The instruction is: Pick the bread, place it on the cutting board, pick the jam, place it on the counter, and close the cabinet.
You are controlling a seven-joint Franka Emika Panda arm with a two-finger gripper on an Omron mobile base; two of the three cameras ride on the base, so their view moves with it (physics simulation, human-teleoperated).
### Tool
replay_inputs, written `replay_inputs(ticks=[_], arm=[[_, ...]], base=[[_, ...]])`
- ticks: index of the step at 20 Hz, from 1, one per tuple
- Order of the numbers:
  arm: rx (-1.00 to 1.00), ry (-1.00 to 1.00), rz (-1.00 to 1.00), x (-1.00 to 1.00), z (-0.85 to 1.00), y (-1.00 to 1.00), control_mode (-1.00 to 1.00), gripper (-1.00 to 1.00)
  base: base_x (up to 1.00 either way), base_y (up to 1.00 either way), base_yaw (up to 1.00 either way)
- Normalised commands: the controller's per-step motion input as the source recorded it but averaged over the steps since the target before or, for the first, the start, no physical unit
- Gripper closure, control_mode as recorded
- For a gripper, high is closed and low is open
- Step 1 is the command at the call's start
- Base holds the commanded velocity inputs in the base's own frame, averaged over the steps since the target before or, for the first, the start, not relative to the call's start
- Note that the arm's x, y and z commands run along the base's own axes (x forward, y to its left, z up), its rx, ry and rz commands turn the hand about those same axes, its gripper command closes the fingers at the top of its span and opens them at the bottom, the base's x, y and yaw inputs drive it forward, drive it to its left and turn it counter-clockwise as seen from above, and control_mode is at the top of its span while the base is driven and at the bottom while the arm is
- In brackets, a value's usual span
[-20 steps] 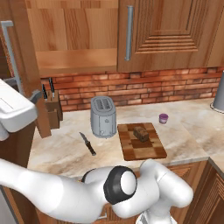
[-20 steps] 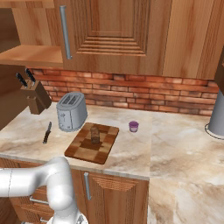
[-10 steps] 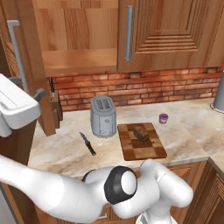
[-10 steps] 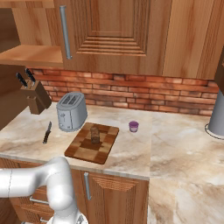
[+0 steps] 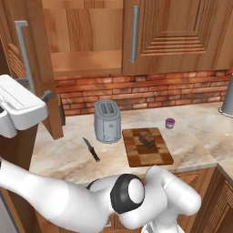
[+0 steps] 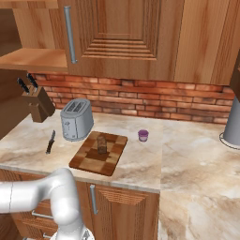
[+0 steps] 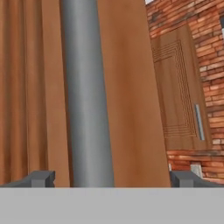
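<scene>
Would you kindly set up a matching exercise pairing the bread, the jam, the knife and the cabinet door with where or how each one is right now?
Things:
1. bread
2. jam
3. knife
4. cabinet door

Places or states:
A. lying on the counter left of the toaster
B. swung open
C. on the cutting board
D. standing on the counter right of the board

Pairs: 1-C, 2-D, 3-A, 4-B

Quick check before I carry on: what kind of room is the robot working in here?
A home-style kitchen, rendered rather than real. A toaster and a knife block stand on a marbled counter against a brick backsplash, with wooden upper cabinets above and a patchwork cutting board laid out.
</scene>
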Motion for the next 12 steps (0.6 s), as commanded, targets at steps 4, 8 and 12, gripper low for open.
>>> replay_inputs(ticks=[4, 8, 12], arm=[[0.00, 0.00, 0.00, 0.52, 0.00, -0.21, -1.00, -1.00], [0.00, 0.00, 0.00, 0.49, 0.00, -0.28, -1.00, -1.00], [0.00, 0.00, 0.00, 0.53, 0.00, -0.26, -1.00, -1.00]], base=[[0.00, 0.00, 0.00], [0.00, 0.00, 0.00], [0.00, 0.00, 0.00]])
